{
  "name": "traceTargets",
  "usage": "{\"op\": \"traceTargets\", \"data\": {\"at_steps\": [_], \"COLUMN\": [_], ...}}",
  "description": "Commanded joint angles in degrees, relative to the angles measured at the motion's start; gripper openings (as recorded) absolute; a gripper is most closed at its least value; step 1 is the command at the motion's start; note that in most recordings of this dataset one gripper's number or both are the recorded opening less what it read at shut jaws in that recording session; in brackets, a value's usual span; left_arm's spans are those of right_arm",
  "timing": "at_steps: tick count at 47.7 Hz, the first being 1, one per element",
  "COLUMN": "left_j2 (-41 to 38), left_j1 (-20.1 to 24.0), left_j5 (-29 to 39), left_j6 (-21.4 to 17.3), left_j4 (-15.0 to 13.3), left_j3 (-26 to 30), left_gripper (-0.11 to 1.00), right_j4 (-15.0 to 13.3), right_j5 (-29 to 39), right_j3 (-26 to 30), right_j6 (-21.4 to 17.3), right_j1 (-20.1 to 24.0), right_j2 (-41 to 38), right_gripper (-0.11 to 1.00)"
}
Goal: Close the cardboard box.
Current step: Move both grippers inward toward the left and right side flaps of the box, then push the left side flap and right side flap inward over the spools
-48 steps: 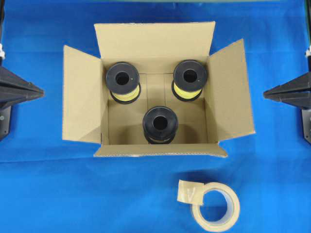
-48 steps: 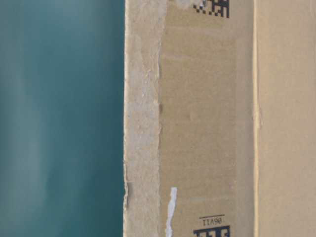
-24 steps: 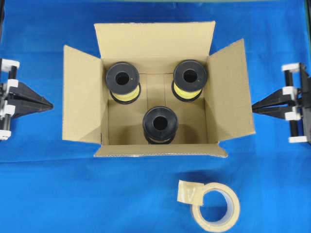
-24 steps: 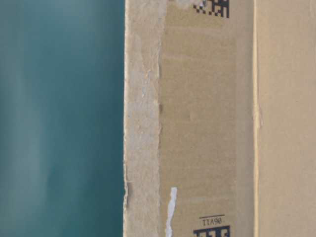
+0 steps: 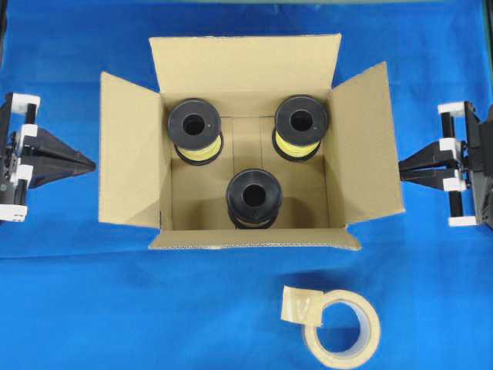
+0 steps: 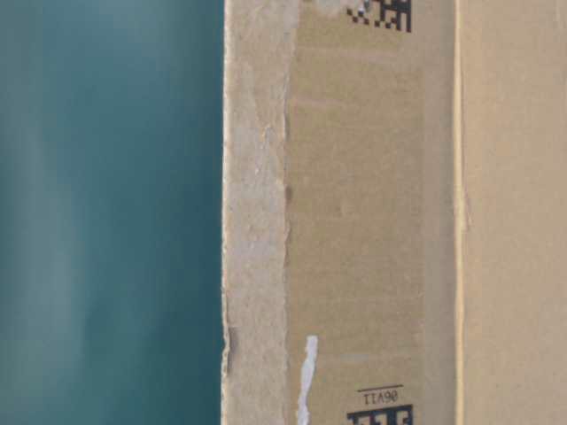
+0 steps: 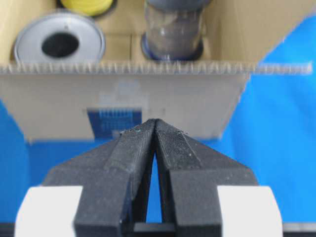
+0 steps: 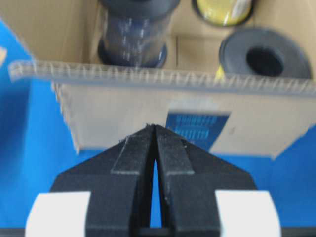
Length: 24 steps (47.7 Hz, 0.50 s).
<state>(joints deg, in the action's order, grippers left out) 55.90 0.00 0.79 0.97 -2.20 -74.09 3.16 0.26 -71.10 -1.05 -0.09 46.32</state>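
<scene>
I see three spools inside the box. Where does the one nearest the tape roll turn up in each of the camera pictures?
Overhead: the front spool stands upright at the middle of the cardboard box, near the front wall.
Table-level: not in it; cardboard fills the right of the picture, a blurred teal background the left.
Left wrist: top centre, seen side-on beyond the flap.
Right wrist: top left, side-on.
Shared landmark: the box's corrugated flap edges.

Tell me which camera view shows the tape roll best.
The overhead view: the beige tape roll lies whole on the blue cloth, in front of the open cardboard box, with its loose end sticking out. The table-level view shows just the box wall and a blurred background up close, and neither wrist view shows the roll.
</scene>
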Motion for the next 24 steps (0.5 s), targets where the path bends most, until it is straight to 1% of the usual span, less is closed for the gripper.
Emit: {"op": "traceTargets", "data": {"at_steps": [1,7,16,24], "left_j2": [-2.4,-5.9,-11.7,-18.3], "left_j1": [-0.2,-0.2,-0.2,0.4], "left_j5": [-5.0,-10.1,-13.6,-17.4], "left_j6": [-0.3,-0.6,-0.8,-1.4], "left_j4": [-0.1,-0.1,0.0,0.0], "left_j3": [1.1,2.8,6.2,9.2], "left_gripper": [0.0,0.0,0.0,0.0], "right_j4": [0.1,0.0,-0.1,-0.1], "right_j5": [-3.6,-6.3,-9.1,-13.3], "right_j3": [2.3,4.4,7.6,9.6], "right_j6": [0.1,0.3,0.3,0.3], "right_j1": [0.0,0.0,0.0,0.0], "right_j2": [-1.3,-3.6,-8.5,-13.8], "right_gripper": [0.0,0.0,0.0,0.0]}}
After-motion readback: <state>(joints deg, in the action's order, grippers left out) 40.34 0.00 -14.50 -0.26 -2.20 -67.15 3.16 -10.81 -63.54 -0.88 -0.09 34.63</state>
